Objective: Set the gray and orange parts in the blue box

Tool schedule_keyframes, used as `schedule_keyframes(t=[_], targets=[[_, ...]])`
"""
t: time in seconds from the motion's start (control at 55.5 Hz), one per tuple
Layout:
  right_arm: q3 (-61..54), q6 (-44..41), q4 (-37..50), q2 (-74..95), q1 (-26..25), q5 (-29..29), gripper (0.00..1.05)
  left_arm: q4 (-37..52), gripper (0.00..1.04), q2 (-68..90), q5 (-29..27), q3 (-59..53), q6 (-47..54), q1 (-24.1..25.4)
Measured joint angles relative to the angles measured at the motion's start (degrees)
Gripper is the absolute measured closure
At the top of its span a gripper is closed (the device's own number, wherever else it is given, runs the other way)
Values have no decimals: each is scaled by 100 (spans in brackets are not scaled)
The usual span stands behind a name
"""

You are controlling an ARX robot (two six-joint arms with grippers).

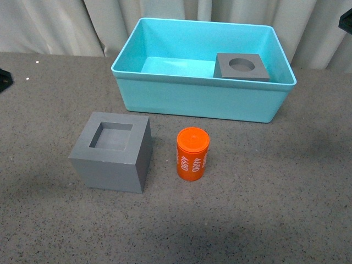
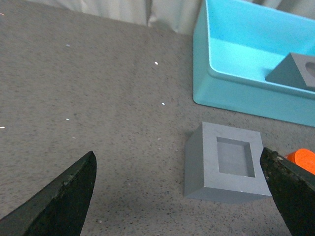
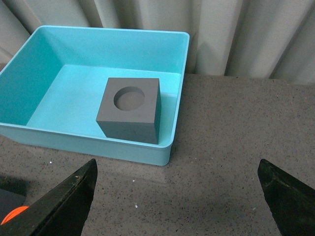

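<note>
The turquoise blue box (image 1: 192, 96) stands at the back of the table. The gray cube with a round recess (image 1: 241, 67) sits inside it at its right side; it also shows in the right wrist view (image 3: 130, 109). The gray cube with a square recess (image 1: 113, 151) stands on the table in front of the box, also in the left wrist view (image 2: 226, 163). The orange cylinder printed "4680" (image 1: 192, 154) stands upright to the right of it. My left gripper (image 2: 179, 196) is open, above the table near the square-recess cube. My right gripper (image 3: 179, 196) is open over the table beside the box (image 3: 147, 152).
The table is a speckled gray-brown surface (image 1: 275, 192). Pale curtains (image 1: 66, 22) hang behind the box. Only the tips of my grippers show in the front view, at its left and right edges.
</note>
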Motion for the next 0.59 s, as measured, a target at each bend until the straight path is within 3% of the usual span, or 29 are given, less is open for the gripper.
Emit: schedule_keyframes(t=[0.451,0.595], targets=[[-2,0,0,0,0,2,10,-116,7,2406,544,1143,127,-262],[-2,0,0,0,0,0,10,-116,7,2804,455,1338,232,-341]])
